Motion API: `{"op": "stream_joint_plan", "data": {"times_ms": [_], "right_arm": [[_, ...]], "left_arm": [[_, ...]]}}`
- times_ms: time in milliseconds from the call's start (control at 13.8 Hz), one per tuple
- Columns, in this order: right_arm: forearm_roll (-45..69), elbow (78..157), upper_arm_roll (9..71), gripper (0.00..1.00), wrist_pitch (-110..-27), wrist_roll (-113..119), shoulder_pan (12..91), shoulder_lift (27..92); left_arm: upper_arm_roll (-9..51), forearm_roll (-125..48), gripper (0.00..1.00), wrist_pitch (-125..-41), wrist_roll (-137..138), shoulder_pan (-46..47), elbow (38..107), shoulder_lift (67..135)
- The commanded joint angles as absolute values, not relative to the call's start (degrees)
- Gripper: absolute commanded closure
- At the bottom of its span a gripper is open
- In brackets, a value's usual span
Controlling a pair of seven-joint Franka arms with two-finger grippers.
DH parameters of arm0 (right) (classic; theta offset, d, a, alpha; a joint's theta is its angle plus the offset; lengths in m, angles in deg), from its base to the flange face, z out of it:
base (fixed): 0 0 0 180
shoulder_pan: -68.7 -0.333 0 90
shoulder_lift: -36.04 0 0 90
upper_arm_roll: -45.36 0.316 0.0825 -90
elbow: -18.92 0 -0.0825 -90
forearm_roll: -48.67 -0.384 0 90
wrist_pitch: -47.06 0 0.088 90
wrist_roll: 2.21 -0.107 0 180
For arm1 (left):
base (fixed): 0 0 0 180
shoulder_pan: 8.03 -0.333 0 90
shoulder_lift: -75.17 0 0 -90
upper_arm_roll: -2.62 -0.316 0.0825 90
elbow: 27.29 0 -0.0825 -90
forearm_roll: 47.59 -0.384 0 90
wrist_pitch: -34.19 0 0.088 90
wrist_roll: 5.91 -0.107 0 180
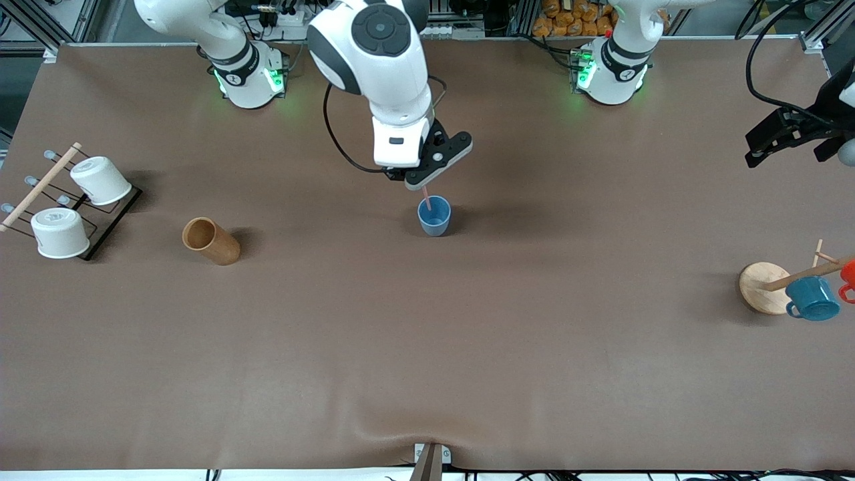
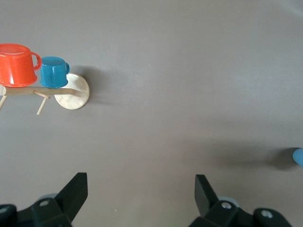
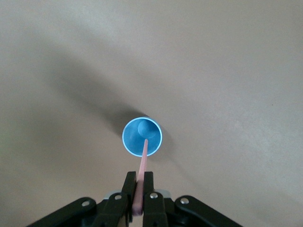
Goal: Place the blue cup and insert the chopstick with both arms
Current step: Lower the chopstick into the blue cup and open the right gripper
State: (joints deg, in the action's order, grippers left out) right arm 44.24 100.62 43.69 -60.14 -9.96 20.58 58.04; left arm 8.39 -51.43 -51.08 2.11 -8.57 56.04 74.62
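The blue cup stands upright in the middle of the table. My right gripper hangs just above it, shut on the pale pink chopstick, whose lower end reaches down into the cup's mouth. In the right wrist view the fingers clamp the chopstick, which points into the open cup. My left gripper is open and empty, held above the table at the left arm's end. In its wrist view the left gripper has its jaws wide apart over bare table, and an edge of the cup shows.
A brown cup stands upright toward the right arm's end. A wire rack with two white cups is at that table end. A wooden mug rack with a teal mug and a red mug is at the left arm's end.
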Motion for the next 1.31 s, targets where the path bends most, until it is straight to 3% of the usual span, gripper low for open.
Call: {"op": "stream_joint_plan", "data": {"times_ms": [0, 1235], "right_arm": [[45.59, 100.31, 42.99, 1.00, -61.04, -11.53, 19.48, 59.33], [47.87, 101.01, 42.90, 1.00, -65.52, -13.29, 18.25, 65.39]], "left_arm": [[8.68, -50.14, 0.00, -50.80, 1.73, -9.35, 56.56, 74.30], [9.12, -50.05, 0.00, -49.58, 1.64, -9.26, 56.47, 73.07]]}}
